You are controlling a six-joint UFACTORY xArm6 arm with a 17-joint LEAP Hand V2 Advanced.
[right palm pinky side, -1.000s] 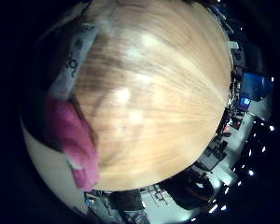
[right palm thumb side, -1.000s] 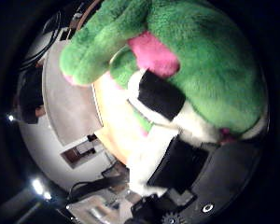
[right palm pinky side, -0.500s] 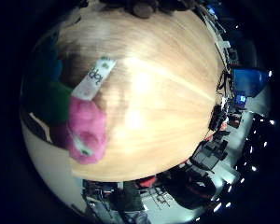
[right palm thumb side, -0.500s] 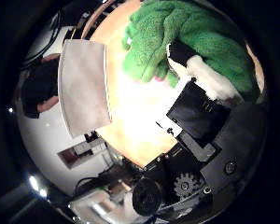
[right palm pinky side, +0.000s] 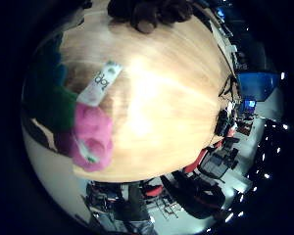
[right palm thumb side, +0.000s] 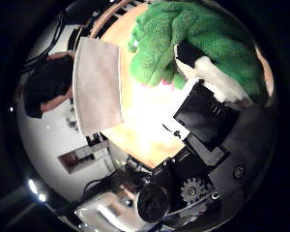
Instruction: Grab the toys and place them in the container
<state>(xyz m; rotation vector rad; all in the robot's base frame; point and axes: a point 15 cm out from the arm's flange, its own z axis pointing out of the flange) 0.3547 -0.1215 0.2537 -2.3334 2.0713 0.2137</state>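
Observation:
A green plush toy point(right palm thumb side: 198, 39) with pink parts lies against my right hand point(right palm thumb side: 208, 106) in the right thumb side palm view. One black and white finger point(right palm thumb side: 193, 60) curls onto its fur. The right little finger side palm view shows the toy's pink part point(right palm pinky side: 88, 137), some green fur and its white label point(right palm pinky side: 100, 83) close to the palm, over the wooden table point(right palm pinky side: 176, 108). A brown plush toy point(right palm pinky side: 147, 12) lies on the table, away from the hand. A pale grey flat tabletop adjoins the wooden table beyond the green toy.
The wooden table ends at the grey tabletop's side, with floor and room furniture beyond its edge point(right palm pinky side: 201, 162).
The green toy filled the thumb side view a second ago and now sits farther from the palm. The view has drawn back from the table, and the brown toy has come into sight.

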